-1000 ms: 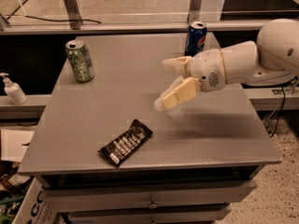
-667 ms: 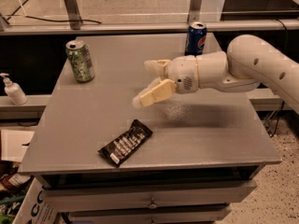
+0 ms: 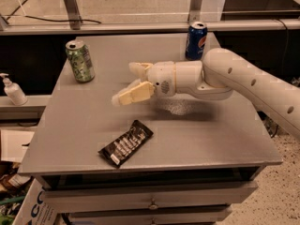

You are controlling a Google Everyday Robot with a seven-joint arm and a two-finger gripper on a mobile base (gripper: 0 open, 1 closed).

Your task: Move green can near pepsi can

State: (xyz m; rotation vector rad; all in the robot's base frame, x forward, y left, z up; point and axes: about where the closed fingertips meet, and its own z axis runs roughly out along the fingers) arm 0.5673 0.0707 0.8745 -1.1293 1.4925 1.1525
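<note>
The green can, mottled light green and white with a silver top, stands upright at the far left of the grey table. The pepsi can, dark blue with a round logo, stands upright at the far edge, right of the middle. My gripper hovers over the middle of the table, pointing left. Its two cream fingers are spread apart and hold nothing. It is to the right of the green can and a short way in front of it, not touching it.
A black snack wrapper lies flat near the table's front edge. A white pump bottle stands on a lower ledge to the left. A metal rail and glass run behind the table. Drawers sit under the tabletop.
My arm has swung left across the table, carrying the gripper from the right side to the middle, closer to the green can. Both cans and the wrapper have stayed put.
</note>
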